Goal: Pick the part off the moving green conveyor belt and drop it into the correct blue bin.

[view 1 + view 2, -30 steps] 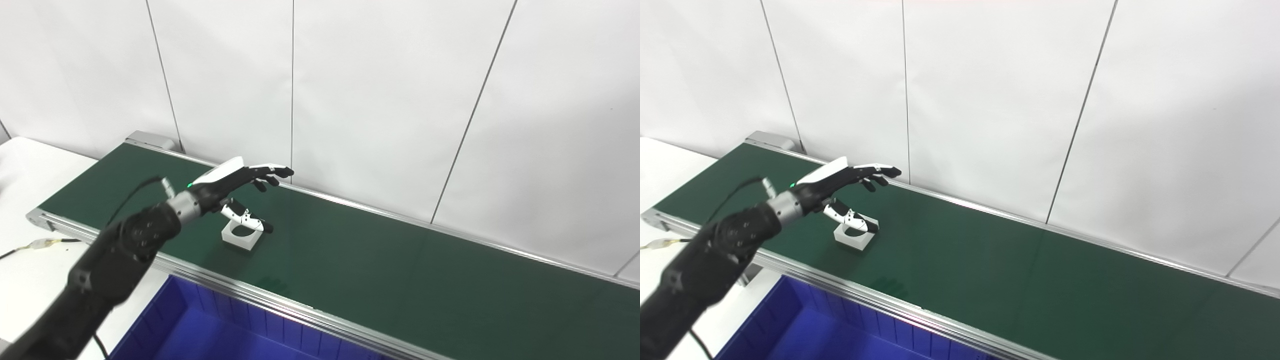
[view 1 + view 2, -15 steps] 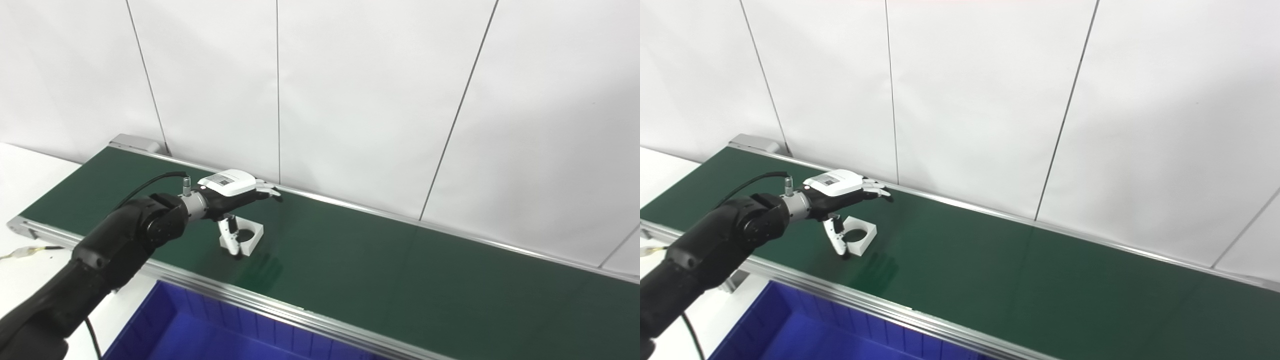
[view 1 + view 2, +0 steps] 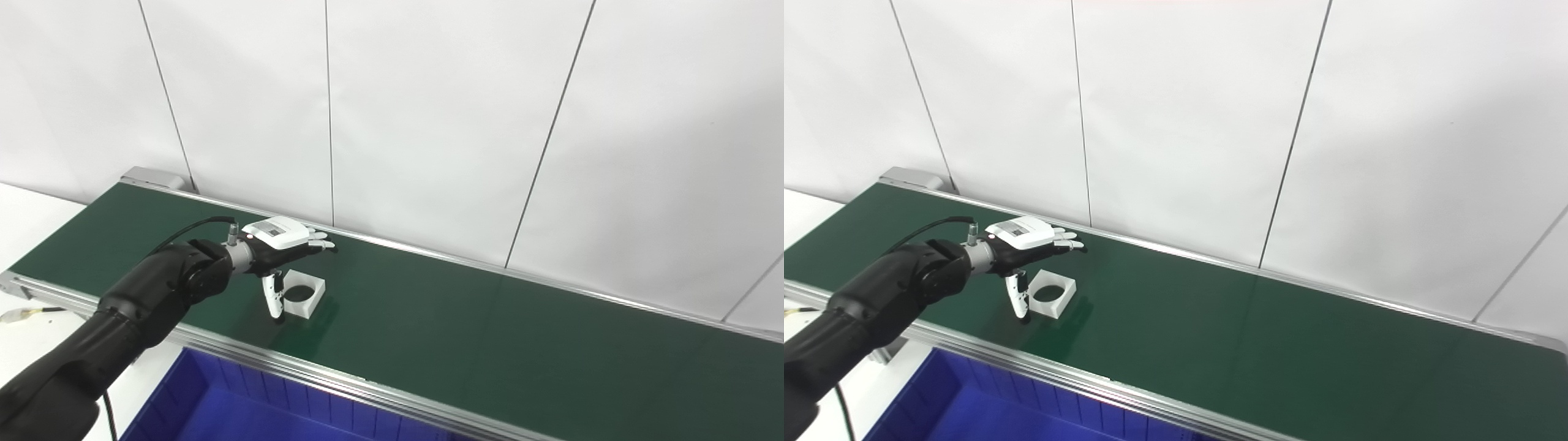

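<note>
A white square part (image 3: pixel 302 295) with a round hole lies flat on the green conveyor belt (image 3: pixel 465 331), left of the middle. My left hand (image 3: pixel 278 242) hovers palm down just behind and to the left of it, fingers spread and open. Its thumb (image 3: pixel 271 298) hangs down at the part's left side, close to it or touching it; nothing is gripped. In the right eye view the part (image 3: pixel 1051 294) and the left hand (image 3: pixel 1026 241) stand the same way. The right hand is out of view.
A blue bin (image 3: pixel 245 410) sits below the belt's near rail (image 3: pixel 343 383) at the bottom left. A white panelled wall (image 3: pixel 429 122) rises right behind the belt. A white table surface (image 3: pixel 24 208) and a cable (image 3: pixel 24 313) lie to the left.
The camera has panned. My left hand has turned palm down and dropped towards the belt, its thumb swinging off the top of the part to hang at the part's left side.
</note>
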